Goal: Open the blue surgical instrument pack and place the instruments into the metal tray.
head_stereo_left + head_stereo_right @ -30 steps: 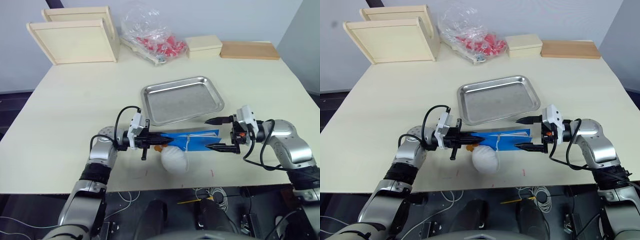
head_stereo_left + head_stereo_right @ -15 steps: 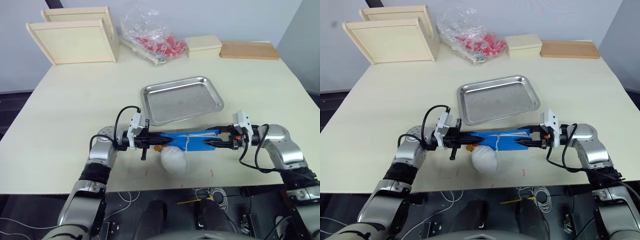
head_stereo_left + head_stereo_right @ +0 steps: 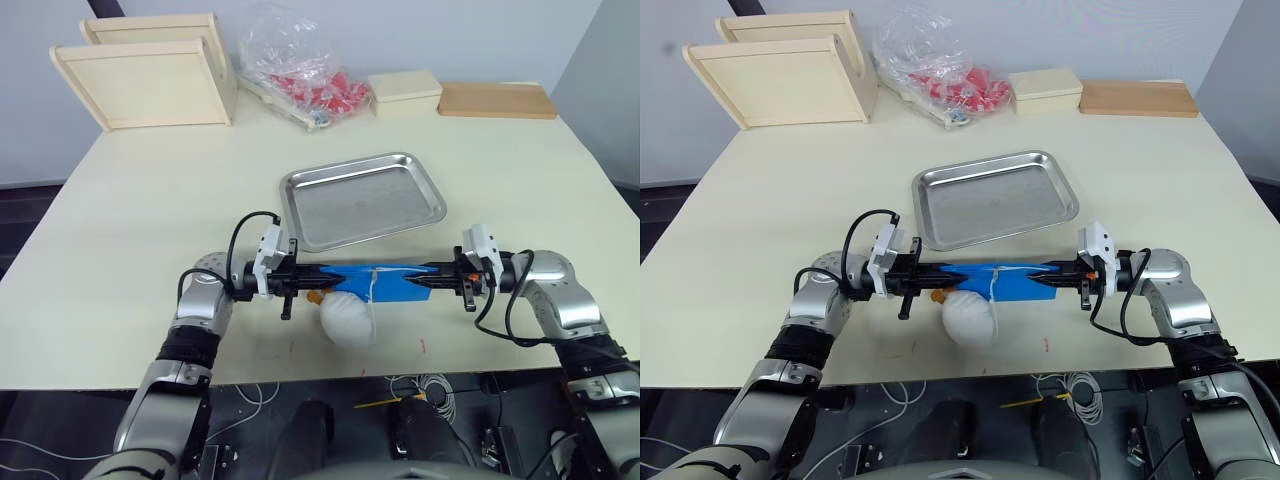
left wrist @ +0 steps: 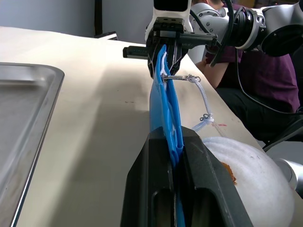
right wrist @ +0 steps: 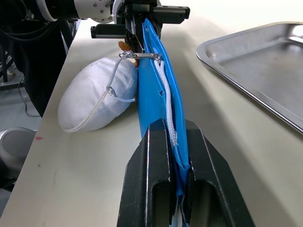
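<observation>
The blue surgical instrument pack [image 3: 385, 279] hangs on edge just above the table, stretched between my two grippers, in front of the metal tray [image 3: 360, 200]. My left gripper [image 3: 316, 277] is shut on its left end, seen close in the left wrist view [image 4: 173, 142]. My right gripper [image 3: 432, 277] is shut on its right end [image 5: 174, 130]. A zipper runs along the pack's top edge, with a metal pull and white cord [image 5: 137, 56]. A white stuffed charm [image 3: 348, 318], tied to the pull by a cord, is at the pack's front side. The instruments are hidden inside. The tray is empty.
Along the table's far edge stand two pale wooden boxes [image 3: 150, 80], a clear bag of red items [image 3: 310, 75], a small cream box [image 3: 405, 90] and a flat wooden board [image 3: 497, 100]. A person in purple [image 4: 255, 80] sits beyond the table's front edge.
My right gripper, open a second ago beside the pack's right end, has moved in and shut on that end. The left gripper has kept its hold.
</observation>
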Robot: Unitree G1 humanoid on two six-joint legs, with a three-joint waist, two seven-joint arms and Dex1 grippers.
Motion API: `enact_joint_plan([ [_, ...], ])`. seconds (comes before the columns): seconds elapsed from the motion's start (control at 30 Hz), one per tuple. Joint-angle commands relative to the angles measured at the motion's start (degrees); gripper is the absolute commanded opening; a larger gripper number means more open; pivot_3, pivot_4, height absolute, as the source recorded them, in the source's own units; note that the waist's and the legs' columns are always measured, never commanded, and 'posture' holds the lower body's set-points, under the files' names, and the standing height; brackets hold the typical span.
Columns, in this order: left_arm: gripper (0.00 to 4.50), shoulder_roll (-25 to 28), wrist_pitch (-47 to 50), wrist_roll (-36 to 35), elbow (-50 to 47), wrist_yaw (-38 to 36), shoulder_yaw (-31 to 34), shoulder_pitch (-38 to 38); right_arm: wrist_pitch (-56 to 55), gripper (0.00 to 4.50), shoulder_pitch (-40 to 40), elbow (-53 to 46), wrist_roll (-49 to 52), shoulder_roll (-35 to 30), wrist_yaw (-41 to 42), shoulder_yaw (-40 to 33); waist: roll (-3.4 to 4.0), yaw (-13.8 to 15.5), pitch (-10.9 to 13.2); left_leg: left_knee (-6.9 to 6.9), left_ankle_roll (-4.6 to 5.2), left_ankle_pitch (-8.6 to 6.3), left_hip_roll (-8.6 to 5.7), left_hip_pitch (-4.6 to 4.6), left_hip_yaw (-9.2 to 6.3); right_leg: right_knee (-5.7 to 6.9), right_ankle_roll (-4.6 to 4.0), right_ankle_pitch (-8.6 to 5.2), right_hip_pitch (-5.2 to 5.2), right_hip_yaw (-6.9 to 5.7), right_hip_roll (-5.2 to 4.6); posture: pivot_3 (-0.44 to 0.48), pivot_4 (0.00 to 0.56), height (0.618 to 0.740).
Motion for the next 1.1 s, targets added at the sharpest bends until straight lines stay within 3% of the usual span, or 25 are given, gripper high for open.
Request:
enact_joint_plan([
  [0.03,0.0,2.34,4.48,-0.89,-2.89,-0.45,0.64,-0.16,-0.43,0.06,-0.61,-0.5,0.19,0.0,0.03,-0.94,0.0,-0.04,0.0,0.0,0.0,0.0,0.0,0.0,0.0,0.01,0.0,0.0,0.0,0.0,0.0,0.0,0.15,0.74],
  [0.1,0.0,3.3,5.85,-1.32,-4.46,0.16,1.18,0.47,-0.25,0.06,-0.72,-0.6,0.32,-0.08,0.16,-1.1,0.0,-0.12,0.0,0.0,0.0,0.0,0.0,0.0,0.0,0.01,0.0,0.0,0.0,0.0,0.0,0.0,0.15,0.74],
  [0.13,0.73,3.64,6.16,-1.42,-5.12,0.4,1.39,0.83,-0.24,0.0,-0.78,-0.57,0.33,-0.12,0.23,-1.18,0.0,-0.14,0.0,0.0,0.0,0.0,0.01,0.0,0.0,0.01,0.0,0.0,0.0,0.0,0.01,0.0,0.15,0.74],
  [0.37,2.6,6.63,7.69,-3.7,-11.84,2.19,4.89,5.6,-1.26,0.0,-0.79,0.05,0.11,-0.08,0.42,-1.55,0.01,-0.11,0.01,0.0,0.0,0.0,0.03,0.01,-0.02,0.03,0.0,0.0,-0.01,0.01,-0.01,0.0,0.15,0.74],
  [0.47,3.74,7.97,9.63,-5.76,-16.91,4.41,7.66,8.73,-1.47,0.0,-0.66,0.19,-0.09,-0.04,0.59,-1.54,0.01,-0.04,0.01,0.0,0.0,0.0,0.12,0.01,-0.08,0.02,0.0,0.0,-0.01,0.02,-0.02,0.0,0.15,0.74],
  [0.67,3.74,10.1,12.48,-5.77,-26.34,9.07,8.08,15.66,-0.88,0.0,-1.09,0.76,-0.21,0.13,0.64,-1.47,0.02,-0.05,0.01,-0.01,-0.01,0.0,0.15,0.03,-0.09,0.01,-0.01,0.0,-0.01,0.06,-0.03,0.0,0.15,0.74],
  [0.77,3.74,9.84,8.95,-3.02,-30.44,11.27,6.84,18.49,-0.92,0.0,-1.13,0.79,-0.19,0.39,0.62,-1.41,0.02,0.11,0.01,-0.01,-0.01,0.0,0.17,0.04,-0.07,0.01,-0.01,-0.01,0.0,0.06,-0.04,0.0,0.15,0.74],
  [1.1,3.74,9.83,7.0,6.31,-33.74,16.46,-2.62,22.93,-0.85,0.0,-1.58,1.53,-0.45,1.04,0.53,-1.08,0.02,0.04,0.01,-0.03,-0.01,0.0,0.16,0.07,0.0,-0.01,-0.02,-0.01,0.0,0.09,-0.03,0.0,0.15,0.74],
])
